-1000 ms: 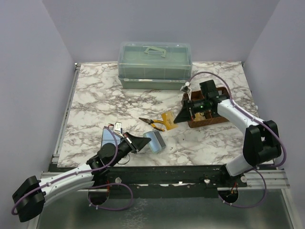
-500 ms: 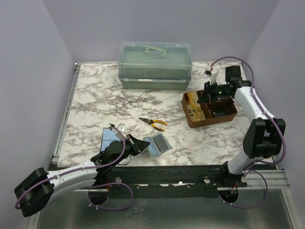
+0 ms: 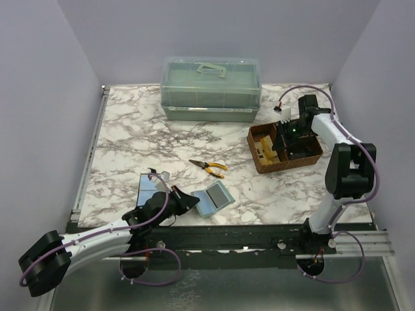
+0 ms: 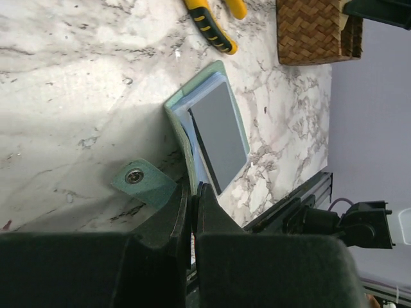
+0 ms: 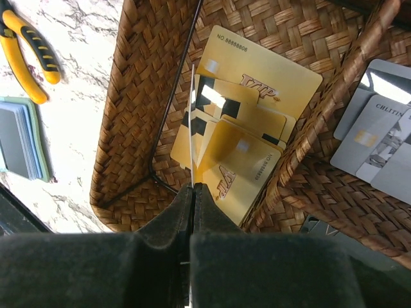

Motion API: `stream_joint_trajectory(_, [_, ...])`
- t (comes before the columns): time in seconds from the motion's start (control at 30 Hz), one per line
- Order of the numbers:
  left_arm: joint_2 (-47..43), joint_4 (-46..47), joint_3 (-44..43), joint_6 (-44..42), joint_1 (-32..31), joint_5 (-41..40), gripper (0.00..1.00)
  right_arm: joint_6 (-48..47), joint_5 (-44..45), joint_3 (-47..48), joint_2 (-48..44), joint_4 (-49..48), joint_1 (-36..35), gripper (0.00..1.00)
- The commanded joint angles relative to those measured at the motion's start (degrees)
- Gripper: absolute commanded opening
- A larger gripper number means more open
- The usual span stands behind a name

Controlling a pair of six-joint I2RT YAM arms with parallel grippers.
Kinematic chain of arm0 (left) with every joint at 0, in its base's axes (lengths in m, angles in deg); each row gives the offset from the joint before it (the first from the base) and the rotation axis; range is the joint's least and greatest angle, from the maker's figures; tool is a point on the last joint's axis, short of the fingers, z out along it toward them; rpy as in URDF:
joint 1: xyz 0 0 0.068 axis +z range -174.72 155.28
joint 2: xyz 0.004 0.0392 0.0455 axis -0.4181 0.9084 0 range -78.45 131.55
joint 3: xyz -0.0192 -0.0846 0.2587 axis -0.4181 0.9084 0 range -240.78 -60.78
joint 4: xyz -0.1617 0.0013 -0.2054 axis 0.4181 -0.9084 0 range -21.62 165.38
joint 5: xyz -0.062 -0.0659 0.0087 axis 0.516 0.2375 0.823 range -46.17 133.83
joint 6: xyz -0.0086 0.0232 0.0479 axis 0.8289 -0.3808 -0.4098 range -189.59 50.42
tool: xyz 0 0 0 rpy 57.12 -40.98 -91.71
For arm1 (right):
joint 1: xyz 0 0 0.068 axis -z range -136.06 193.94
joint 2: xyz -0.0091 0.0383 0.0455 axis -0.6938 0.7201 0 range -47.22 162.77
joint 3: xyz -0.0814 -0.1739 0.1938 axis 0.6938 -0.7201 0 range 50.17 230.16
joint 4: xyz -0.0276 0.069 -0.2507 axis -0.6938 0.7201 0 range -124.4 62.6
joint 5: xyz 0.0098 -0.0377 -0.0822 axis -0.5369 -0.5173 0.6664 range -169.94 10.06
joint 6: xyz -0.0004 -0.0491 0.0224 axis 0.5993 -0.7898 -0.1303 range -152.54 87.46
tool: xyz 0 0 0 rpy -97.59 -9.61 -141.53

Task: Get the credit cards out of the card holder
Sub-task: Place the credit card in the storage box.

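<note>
Your grey-veined marble tabletop [image 3: 130,129], a translucent green lidded box [image 3: 211,87] stood at the middle of its far edge, a brown woven tray [image 3: 259,159] toward the right edge, yellow-handled pliers [image 3: 209,167] near centre, the card holder [image 3: 213,197] lay open by the near edge, a bluish flat piece [image 3: 149,186] near it on the left.

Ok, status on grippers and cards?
Left gripper pinching card holder at its edge, grey card showing inside. Right gripper shut on thin card, edge-on over woven tray. Pliers nearby, not blocking.
</note>
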Motion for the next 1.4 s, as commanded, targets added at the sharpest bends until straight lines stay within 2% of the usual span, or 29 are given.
stream_joint_trajectory(0.0, [-0.11,-6.28,1.26,1.77,0.3,-2.33,0.0,-0.9,0.86,2.3,1.29,2.41,-0.19,0.01])
stream_joint_trajectory(0.23, [0.31,-18.19,-3.07,5.75,0.35,-5.45,0.0,-0.13,3.41,3.18,2.46,1.36,-0.19,0.22])
stream_joint_trajectory(0.3, [1.16,-23.33,-4.81,7.38,0.39,-6.4,0.08,0.41,5.2,3.27,2.03,0.16,-0.19,0.27])
stream_joint_trajectory(0.37, [2.28,-25.41,-6.39,7.94,0.32,-6.46,0.1,0.85,6.42,3.31,1.06,-0.66,-0.19,0.32])
stream_joint_trajectory(0.53, [5.71,-28.18,-10.18,8.33,0.39,-6.5,0.23,1.05,5.93,4.58,-2.95,-0.72,-0.19,0.35])
stream_joint_trajectory(0.63, [6.78,-31.2,-12.7,8.12,0.37,-7.91,0.29,0.21,-1.67,3.48,-7.23,-0.81,-0.19,0.38])
stream_joint_trajectory(0.83, [4.9,-37.65,-15.9,8.29,0.39,-11.46,0.45,-3.89,-25.38,-4.88,-16.21,-3.0,-0.51,0.41])
stream_joint_trajectory(0.97, [3.06,-42.72,-18.71,7.38,0.48,-13.87,0.55,-4.16,-33.7,-12.49,-20.38,-8.5,-4.56,0.48])
stream_joint_trajectory(1.13, [-0.53,-45.77,-22.98,-0.11,0.56,-14.09,0.62,-1.37,-36.31,-20.52,-19.62,-15.26,-14.57,0.52])
stream_joint_trajectory(1.27, [-6.45,-39.69,-23.99,-9.04,0.62,-6.41,0.68,4.53,-34.97,-24.12,-16.81,-21.33,-21.74,0.52])
stream_joint_trajectory(1.37, [-10.13,-33.1,-21.72,-7.4,0.63,-1.11,0.71,13.79,-33.22,-26.17,-14.57,-28.79,-23.06,0.53])
